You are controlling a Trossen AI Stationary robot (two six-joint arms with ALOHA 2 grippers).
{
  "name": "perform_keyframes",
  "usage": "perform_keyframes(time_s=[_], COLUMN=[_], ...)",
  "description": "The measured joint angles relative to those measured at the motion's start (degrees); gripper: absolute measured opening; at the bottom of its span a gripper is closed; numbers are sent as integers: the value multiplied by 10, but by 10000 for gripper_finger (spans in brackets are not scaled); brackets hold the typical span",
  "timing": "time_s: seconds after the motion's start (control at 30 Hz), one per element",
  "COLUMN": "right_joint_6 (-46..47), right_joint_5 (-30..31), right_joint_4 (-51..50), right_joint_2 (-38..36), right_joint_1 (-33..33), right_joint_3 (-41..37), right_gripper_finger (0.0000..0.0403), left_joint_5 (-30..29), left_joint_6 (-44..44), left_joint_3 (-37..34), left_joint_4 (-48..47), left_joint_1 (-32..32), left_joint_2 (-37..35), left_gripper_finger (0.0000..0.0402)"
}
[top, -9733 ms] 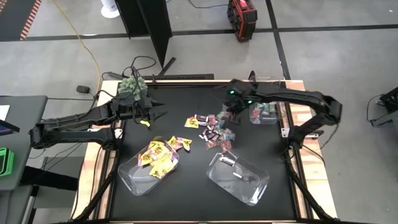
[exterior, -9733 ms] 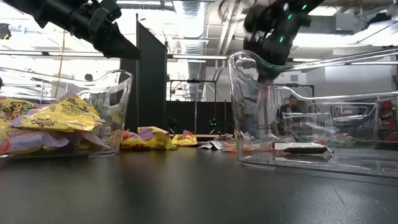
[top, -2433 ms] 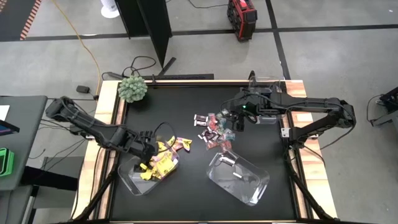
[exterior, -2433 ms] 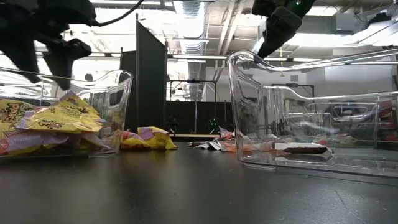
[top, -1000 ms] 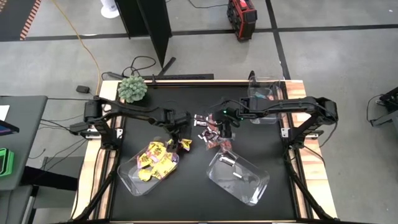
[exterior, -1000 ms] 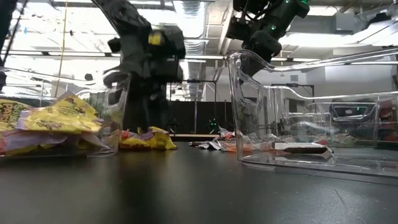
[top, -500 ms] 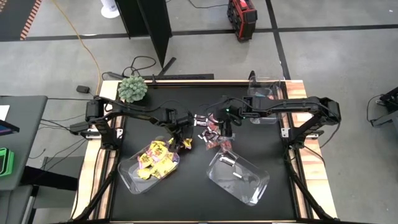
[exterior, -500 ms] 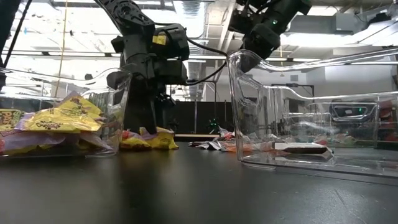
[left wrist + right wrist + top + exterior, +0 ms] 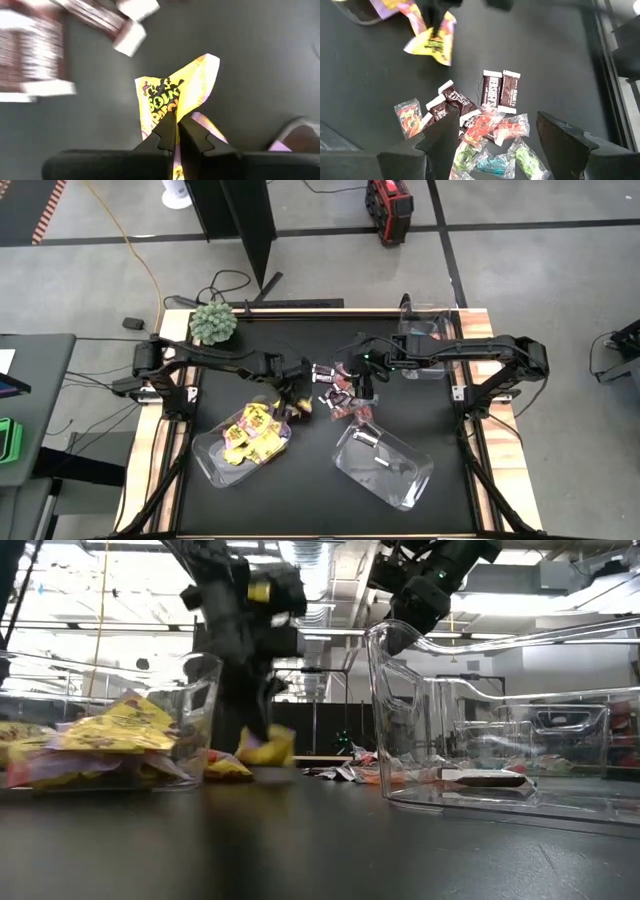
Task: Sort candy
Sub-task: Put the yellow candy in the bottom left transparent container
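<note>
Two slender dark arms built from black tubular links and rounded joint housings, matte all over. Left arm (image 9: 215, 362) with a blocky dark base at the table's edge. Right arm (image 9: 470, 350) likewise black, with a small green indicator light near its wrist. Black cable looping out beside the wrist housing of the left arm in the low view, plus a small yellow marking on that housing. Left gripper (image 9: 175, 131) with two narrow, black, wedge-shaped fingers. Right gripper (image 9: 492, 137) with broad, dark grey, angular fingers (image 9: 567, 140), surfaces plain and slightly scuffed.
</note>
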Motion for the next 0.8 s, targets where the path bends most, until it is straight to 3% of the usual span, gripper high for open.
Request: perform_keyframes(time_s=[0.13, 0.27, 0.37, 0.53, 0.7, 0.8], right_joint_6=[0, -10, -12, -17, -28, -29], right_joint_5=[1, 1, 5, 8, 8, 8], right_joint_4=[15, 30, 32, 22, 21, 5], right_joint_2=[-9, -25, -42, -70, -85, -85], right_joint_1=[1, 4, 6, 9, 1, -11], right_joint_3=[0, 0, 0, 0, 0, 0], right_gripper_finger=[280, 280, 280, 280, 280, 280], left_joint_5=[-40, -41, -36, -28, -27, -27], left_joint_6=[1, -19, -49, -85, -158, -217], left_joint_3=[12, 12, 13, 0, -31, -67], left_joint_4=[12, 21, -49, -188, -199, -196], left_joint_1=[-1, -4, -16, -75, -140, -169], left_joint_2=[-59, -122, -178, -255, -314, -329], left_gripper_finger=[2, 2, 1, 1, 4, 28])
